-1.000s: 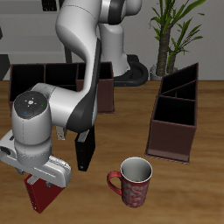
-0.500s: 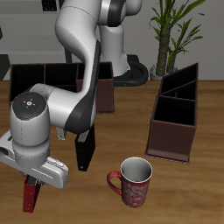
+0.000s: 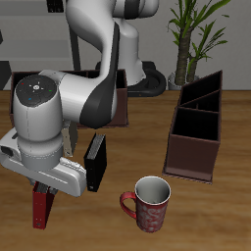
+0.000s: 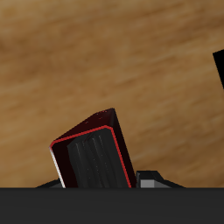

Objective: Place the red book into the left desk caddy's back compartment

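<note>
Exterior view shows the gripper (image 3: pixel 44 188) low over the wooden table (image 3: pixel 211 211) near its front edge, its fingers closed on the red book (image 3: pixel 41 208), which hangs upright below the hand with its narrow edge facing the camera; whether its lower end touches the table cannot be told. Just beside the arm stands the black book (image 3: pixel 95 162), upright on the table and apart from the red one. Farther along the front of the table sits a mug (image 3: pixel 150 203) with a red handle and a patterned body, open side up. The desk caddy (image 3: pixel 196 125) on the right of the view stands well apart from the gripper, past the mug and farther back, its narrow dark brown end toward the camera and its sloping side walls rising toward the rear; its back compartment (image 3: pixel 203 90), beyond the cross divider, lies at the high end, and nothing can be seen inside it. A second, wide low brown caddy (image 3: pixel 59 86) sits farther back behind the arm, partly hidden by it. A potted plant (image 3: pixel 191 39) stands behind the table. Wrist view shows the red book (image 4: pixel 94 153) close up and tilted, a dark face rimmed in red, held at the camera's edge above the bare wood grain, with a sliver of the black book (image 4: pixel 219 70) at the border
</note>
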Motion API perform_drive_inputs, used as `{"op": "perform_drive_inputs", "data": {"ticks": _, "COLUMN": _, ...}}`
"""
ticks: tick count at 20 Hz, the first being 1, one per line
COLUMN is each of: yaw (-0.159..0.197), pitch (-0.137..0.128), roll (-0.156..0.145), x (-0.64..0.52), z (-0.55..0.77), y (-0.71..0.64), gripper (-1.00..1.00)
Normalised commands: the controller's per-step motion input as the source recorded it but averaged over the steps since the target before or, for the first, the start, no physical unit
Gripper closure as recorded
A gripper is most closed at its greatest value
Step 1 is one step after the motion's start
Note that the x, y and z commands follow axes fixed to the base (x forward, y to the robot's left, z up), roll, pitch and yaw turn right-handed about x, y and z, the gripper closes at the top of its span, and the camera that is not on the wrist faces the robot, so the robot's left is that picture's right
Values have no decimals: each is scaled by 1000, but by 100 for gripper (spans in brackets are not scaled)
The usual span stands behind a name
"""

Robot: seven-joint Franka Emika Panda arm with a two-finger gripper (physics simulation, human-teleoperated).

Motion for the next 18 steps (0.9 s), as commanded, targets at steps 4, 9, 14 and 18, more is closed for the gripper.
{"op": "perform_drive_inputs", "data": {"ticks": 4, "yaw": 28, "pitch": -69, "roll": 5, "x": -194, "z": 713, "y": 107, "gripper": 100}}
{"op": "perform_drive_inputs", "data": {"ticks": 9, "yaw": -53, "pitch": -48, "roll": -34, "x": -285, "z": 565, "y": 19, "gripper": 100}}
{"op": "perform_drive_inputs", "data": {"ticks": 14, "yaw": 44, "pitch": -47, "roll": -11, "x": -318, "z": 395, "y": 199, "gripper": 100}}
{"op": "perform_drive_inputs", "data": {"ticks": 18, "yaw": 22, "pitch": -33, "roll": -22, "x": -203, "z": 250, "y": -87, "gripper": 100}}
